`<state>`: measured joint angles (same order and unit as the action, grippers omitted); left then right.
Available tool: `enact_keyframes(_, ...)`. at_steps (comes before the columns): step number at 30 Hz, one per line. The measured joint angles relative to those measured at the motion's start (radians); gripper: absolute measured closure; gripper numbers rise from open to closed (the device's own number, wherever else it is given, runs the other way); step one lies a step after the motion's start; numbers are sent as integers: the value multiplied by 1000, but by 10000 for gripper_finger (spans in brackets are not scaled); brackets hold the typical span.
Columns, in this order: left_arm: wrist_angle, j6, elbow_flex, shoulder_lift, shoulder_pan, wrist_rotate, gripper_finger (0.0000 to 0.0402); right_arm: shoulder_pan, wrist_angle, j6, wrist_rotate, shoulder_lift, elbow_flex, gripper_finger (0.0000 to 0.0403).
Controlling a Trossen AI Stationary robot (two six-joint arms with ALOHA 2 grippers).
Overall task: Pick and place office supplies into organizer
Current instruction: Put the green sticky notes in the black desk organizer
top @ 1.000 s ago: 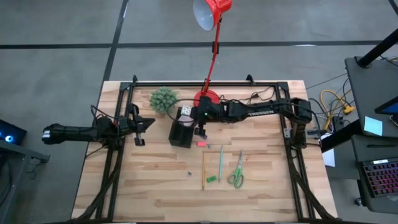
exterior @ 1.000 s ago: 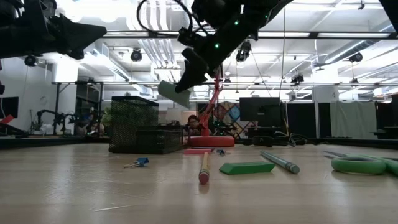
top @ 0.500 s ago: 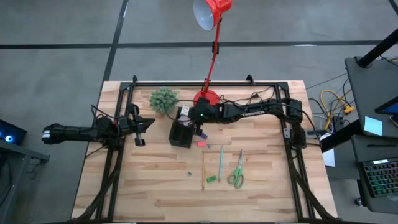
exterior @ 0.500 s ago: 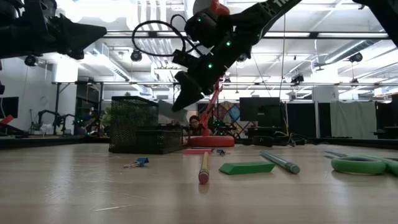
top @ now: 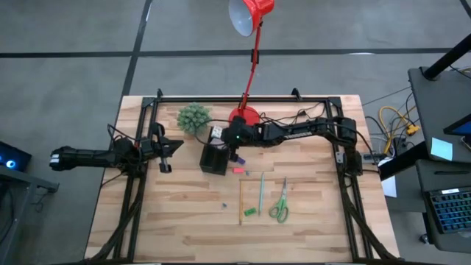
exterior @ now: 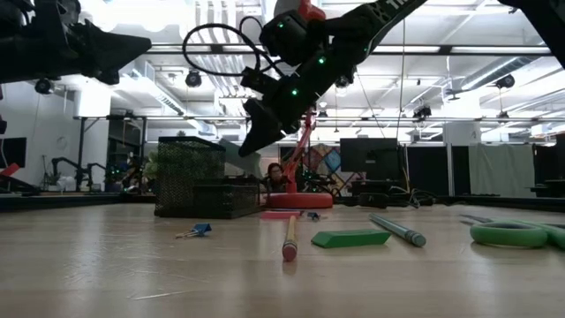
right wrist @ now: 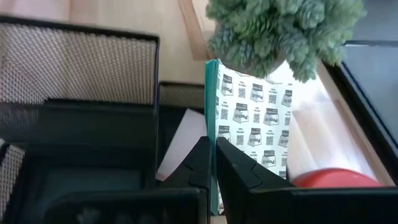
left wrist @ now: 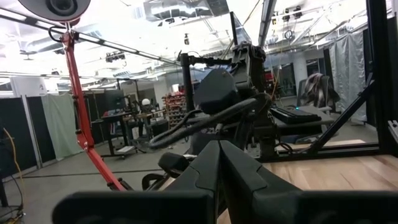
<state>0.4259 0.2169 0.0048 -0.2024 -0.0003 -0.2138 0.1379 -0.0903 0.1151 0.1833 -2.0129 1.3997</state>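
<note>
High view: right gripper point(top: 234, 141) sits centre frame, at the organizer point(top: 215, 159), pinching a pad point(top: 218, 133); left gripper point(top: 166, 149), mid-left, is farther off. One pencil point(top: 241, 200), one pen point(top: 260, 193), one scissors point(top: 280, 202) lie lower centre.

Right wrist view: the pad point(right wrist: 255, 118) stands on edge over the organizer point(right wrist: 93, 93).

Left wrist view: its fingers pressed together.

The wooden table point(top: 176, 221) bears organizer point(top: 214, 159), plant point(top: 193, 118), lamp base point(top: 245, 116), pencil point(top: 241, 200), pen point(top: 260, 193), scissors point(top: 280, 204).
</note>
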Motion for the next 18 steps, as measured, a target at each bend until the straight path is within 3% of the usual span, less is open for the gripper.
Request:
enact_keyframes(8,0,0,0,0,0,0,402,1,-3,-10,1,0,-3,387)
enact_keyframes(18,0,0,0,0,0,0,402,2,0,-33,1,0,-3,337)
